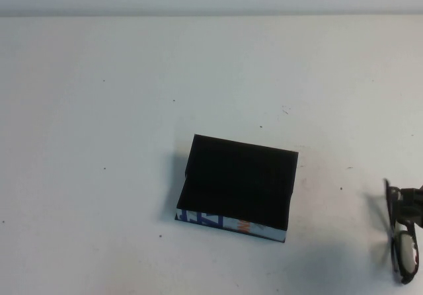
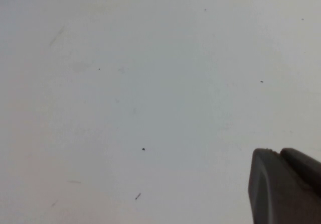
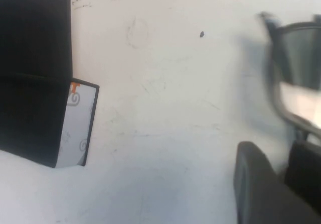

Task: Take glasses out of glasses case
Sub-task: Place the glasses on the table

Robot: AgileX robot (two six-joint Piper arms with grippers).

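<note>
The left tool (image 2: pixel 286 189) hangs over bare counter (image 2: pixel 125 83), out of the way; it is closed. The case (image 1: pixel 238 186) sits mid-counter. Well right of it, the right tool (image 1: pixel 411 202) grips the glasses (image 1: pixel 404 249), lifted clear.

Black glasses case (image 1: pixel 238 186) with black interior, one white side printed in blue and orange. Dark-framed glasses (image 1: pixel 404 255) with clear lenses, pinched in the dark grey right gripper (image 3: pixel 281 184) at the table's right edge. Dark grey left gripper (image 2: pixel 286 189) over the white, dark-specked table (image 1: pixel 99 110).
</note>
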